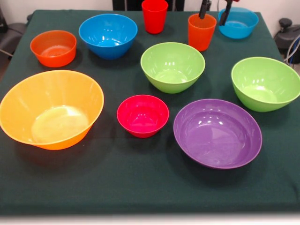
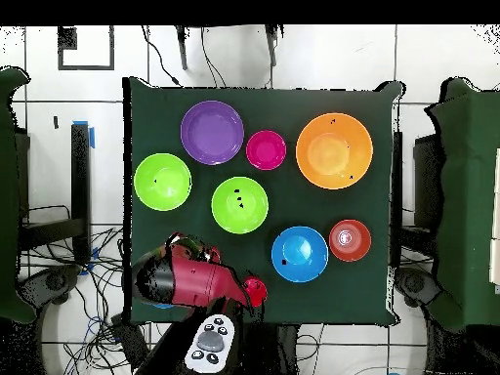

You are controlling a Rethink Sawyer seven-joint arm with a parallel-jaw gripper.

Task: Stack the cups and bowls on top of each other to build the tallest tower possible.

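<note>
Right now nothing is stacked; every bowl and cup sits alone on the green table (image 1: pixel 140 183).

Going from left to right in the front view: the big orange bowl (image 1: pixel 51 109) is near the front, with the small orange bowl (image 1: pixel 53 48) behind it. Next comes a blue bowl (image 1: pixel 108 35), then the small crimson bowl (image 1: pixel 142 115) and the red cup (image 1: pixel 154 15) far back. A lime green bowl (image 1: pixel 172 66) sits in the middle. The orange cup (image 1: pixel 201 31) is just behind it. The purple bowl (image 1: pixel 217 133) is in front, and another lime green bowl (image 1: pixel 265 83) and a blue bowl (image 1: pixel 238 22) are on the right.

The gripper (image 1: pixel 214 11) hangs above the orange cup and that blue bowl, its two fingers apart and holding nothing.

What could go wrong? The cup is tall and light, so a bump from a finger could tip it. The blue bowl stands very close and could get knocked too.
</note>
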